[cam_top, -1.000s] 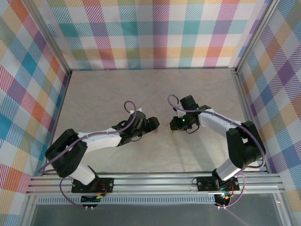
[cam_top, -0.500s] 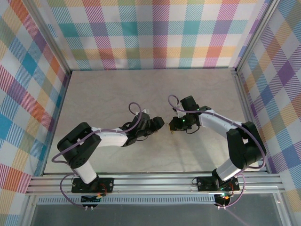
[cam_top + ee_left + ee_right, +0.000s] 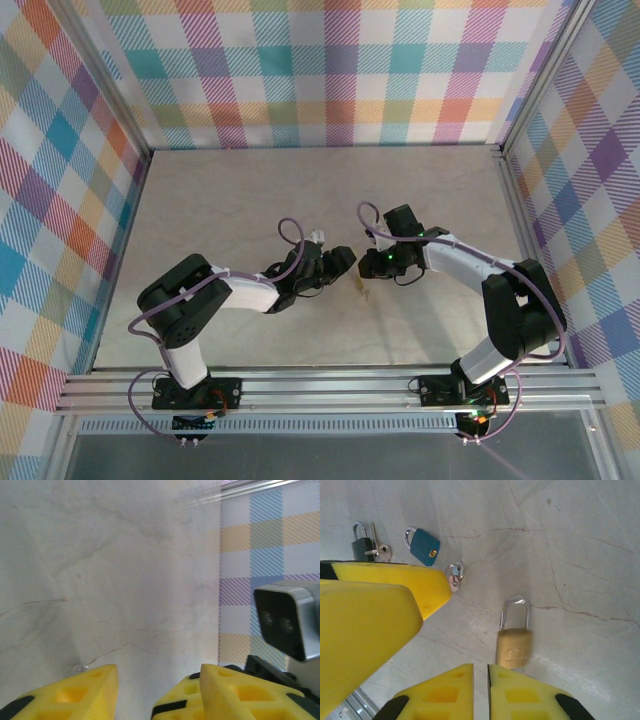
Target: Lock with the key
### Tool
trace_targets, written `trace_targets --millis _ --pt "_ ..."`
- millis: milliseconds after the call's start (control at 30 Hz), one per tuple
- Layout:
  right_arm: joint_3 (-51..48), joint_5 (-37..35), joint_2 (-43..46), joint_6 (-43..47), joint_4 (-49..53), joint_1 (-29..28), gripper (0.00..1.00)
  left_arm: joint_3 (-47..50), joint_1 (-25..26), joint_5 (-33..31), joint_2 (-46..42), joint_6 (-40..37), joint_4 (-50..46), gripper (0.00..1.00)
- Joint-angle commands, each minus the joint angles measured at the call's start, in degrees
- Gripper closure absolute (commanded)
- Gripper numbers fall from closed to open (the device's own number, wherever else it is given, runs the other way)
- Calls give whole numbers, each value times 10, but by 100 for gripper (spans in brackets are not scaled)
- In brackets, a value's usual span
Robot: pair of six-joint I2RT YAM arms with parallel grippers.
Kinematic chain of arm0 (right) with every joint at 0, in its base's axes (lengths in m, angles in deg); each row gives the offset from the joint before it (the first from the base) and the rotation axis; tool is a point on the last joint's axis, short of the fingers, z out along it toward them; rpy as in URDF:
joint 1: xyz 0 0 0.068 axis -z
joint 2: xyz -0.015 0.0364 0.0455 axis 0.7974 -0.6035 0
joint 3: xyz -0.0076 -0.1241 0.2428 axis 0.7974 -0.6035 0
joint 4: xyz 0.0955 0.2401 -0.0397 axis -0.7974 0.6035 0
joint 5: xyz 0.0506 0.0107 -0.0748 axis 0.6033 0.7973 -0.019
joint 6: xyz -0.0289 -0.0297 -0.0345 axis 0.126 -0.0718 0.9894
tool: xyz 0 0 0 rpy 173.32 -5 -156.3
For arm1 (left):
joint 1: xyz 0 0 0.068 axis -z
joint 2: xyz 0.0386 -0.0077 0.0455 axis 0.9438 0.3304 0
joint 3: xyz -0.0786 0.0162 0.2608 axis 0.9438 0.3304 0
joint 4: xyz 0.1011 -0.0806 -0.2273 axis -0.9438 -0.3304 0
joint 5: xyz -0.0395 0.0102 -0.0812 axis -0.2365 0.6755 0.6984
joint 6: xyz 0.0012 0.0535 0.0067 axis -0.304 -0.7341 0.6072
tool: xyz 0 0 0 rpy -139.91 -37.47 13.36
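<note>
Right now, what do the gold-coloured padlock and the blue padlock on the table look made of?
Gold-coloured padlock: probably brass, dull satin body with faint stamping; its bright silvery shackle looks like polished steel. Blue padlock: even matte blue skin, painted metal or a plastic cover, I cannot tell which; brass-coloured keyhole.

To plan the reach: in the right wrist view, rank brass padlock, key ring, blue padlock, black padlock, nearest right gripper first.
1. Brass padlock, just ahead of right gripper.
2. Key ring, ahead-left.
3. Blue padlock, farther left.
4. Black padlock, far left.
</note>
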Motion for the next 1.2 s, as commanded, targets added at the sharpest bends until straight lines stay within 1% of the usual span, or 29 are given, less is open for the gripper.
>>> trace_targets --millis 0,100,167,233,300,367,400,500,567,600,667,733,867,1067,1167 --pt "-7 18 8 -8 -11 -4 100 7 10 16 25 30 76 56" --pt "-7 13 8 -6 -7 -4 100 8 10 28 37 38 93 61" --pt "-7 -12 12 -2 3 -5 100 26 1 21 23 38 102 61" --pt "-9 -32 16 -4 11 -5 100 42 -12 14 -5 25 83 61" --pt "-14 -38 15 -13 12 -8 87 50 -18 -1 -38 2 37 59" --pt "-14 -58 8 -27 18 -28 75 48 -16 -14 -64 -22 -8 55" --pt "-16 -74 4 -37 20 -39 72 48 -14 -22 -74 -30 -25 54" --pt "-21 -112 -5 -87 27 -60 57 50 -12 -38 -93 -45 -54 52" --pt "-31 -123 -8 -120 20 -67 47 53 -12 -42 -102 -51 -65 52" --pt "-36 -135 -10 -139 19 -73 43 53 -11 -44 -106 -54 -74 52" --pt "-44 -156 -17 -166 12 -82 39 53 -10 -50 -118 -62 -91 51" --pt "-53 -178 -21 -198 5 -84 36 55 -10 -58 -132 -70 -107 51" --pt "-59 -197 -30 -232 -10 -90 35 58 -8 -77 -167 -90 -146 50" --pt "-10 -281 -56 -249 38 -133 34 65 -8 -105 -213 -114 -188 49" --pt "18 -307 -89 -268 78 -136 36 67 -8 -116 -231 -123 -212 48"
